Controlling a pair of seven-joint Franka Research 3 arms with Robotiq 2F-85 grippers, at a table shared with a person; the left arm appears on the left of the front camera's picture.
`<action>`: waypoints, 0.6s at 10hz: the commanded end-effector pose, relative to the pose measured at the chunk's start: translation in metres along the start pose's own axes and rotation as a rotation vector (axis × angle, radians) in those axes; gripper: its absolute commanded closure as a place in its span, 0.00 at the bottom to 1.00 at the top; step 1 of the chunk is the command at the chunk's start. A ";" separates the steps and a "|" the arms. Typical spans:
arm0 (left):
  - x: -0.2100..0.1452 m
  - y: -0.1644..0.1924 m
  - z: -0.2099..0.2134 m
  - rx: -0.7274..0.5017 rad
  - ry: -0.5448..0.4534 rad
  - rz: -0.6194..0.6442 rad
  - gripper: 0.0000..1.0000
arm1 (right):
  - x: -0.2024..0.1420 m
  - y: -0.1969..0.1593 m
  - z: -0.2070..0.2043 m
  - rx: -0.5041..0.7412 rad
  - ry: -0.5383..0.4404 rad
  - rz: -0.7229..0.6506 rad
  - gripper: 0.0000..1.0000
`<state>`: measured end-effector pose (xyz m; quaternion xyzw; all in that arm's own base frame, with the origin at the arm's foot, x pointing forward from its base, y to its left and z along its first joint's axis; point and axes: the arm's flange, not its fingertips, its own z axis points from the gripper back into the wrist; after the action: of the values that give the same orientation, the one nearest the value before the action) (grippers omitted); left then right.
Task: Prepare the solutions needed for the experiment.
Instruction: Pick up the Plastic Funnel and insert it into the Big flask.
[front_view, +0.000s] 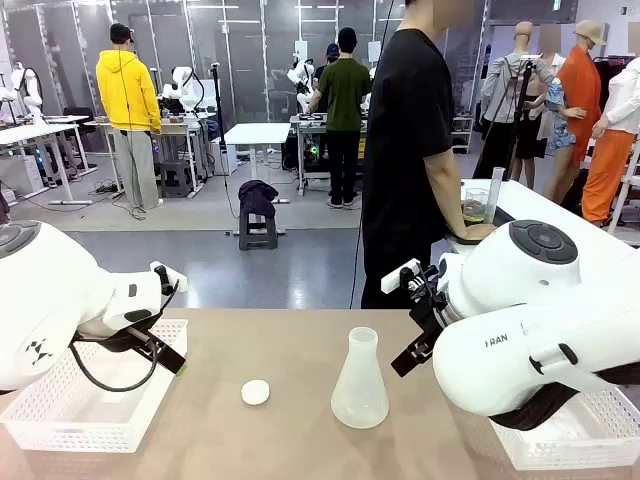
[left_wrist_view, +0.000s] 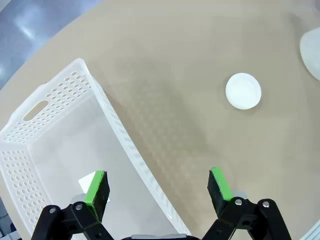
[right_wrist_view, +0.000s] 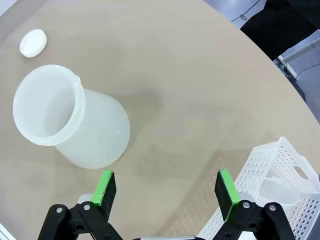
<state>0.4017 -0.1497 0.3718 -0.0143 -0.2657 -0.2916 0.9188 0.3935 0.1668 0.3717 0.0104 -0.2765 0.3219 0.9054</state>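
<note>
Left gripper (left_wrist_view: 156, 174), right gripper (right_wrist_view: 165, 173) spread wide (flask (front_view: 359, 385) upright).

The tan worktop (front_view: 300, 345) carries a frosted conical flask (front_view: 360, 385), a white round cap (front_view: 256, 392), a left basket (front_view: 80, 430) and a right basket (front_view: 570, 450).

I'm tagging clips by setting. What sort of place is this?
Probably a robotics lab in an open hall: white robot arms flank a table with a frosted conical flask and perforated baskets, and people stand at more workbenches behind.
</note>
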 end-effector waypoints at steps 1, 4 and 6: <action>0.000 0.000 0.000 0.000 0.000 0.000 0.00 | 0.000 0.000 0.000 0.000 0.000 0.000 0.00; 0.000 0.000 0.000 0.000 0.000 0.000 0.00 | 0.000 0.000 0.000 0.000 0.000 0.000 0.00; 0.000 0.000 0.000 0.000 0.000 0.000 0.00 | 0.000 0.000 0.000 0.000 0.000 0.000 0.00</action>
<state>0.4015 -0.1500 0.3718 -0.0142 -0.2657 -0.2920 0.9186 0.3934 0.1669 0.3717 0.0099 -0.2765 0.3228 0.9051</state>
